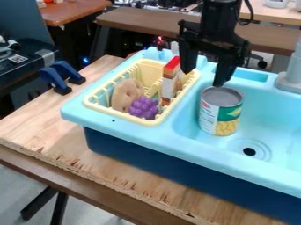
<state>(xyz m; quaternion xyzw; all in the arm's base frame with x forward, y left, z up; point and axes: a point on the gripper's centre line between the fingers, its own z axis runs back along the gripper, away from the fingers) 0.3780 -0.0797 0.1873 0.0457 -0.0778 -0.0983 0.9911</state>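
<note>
Camera view: the gripper (203,79) is just above the can (220,110), its fingers apart with nothing between them. The can stands upright in the sink (258,114), near the rack (117,113) holding bread (126,94), grapes (143,108) and a box (170,82). No grasp is made, and whether the can's handling is finished or unstarted, I cannot tell.

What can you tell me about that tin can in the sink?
The can is an upright, metal-looking cylinder with a grey top. Its label is white and green, with yellow corn-like pieces pictured near the bottom. It stands in the light-blue sink, near the drain. The black gripper hangs open above; one fingertip is close to the rim, but I cannot tell whether they touch.
</note>
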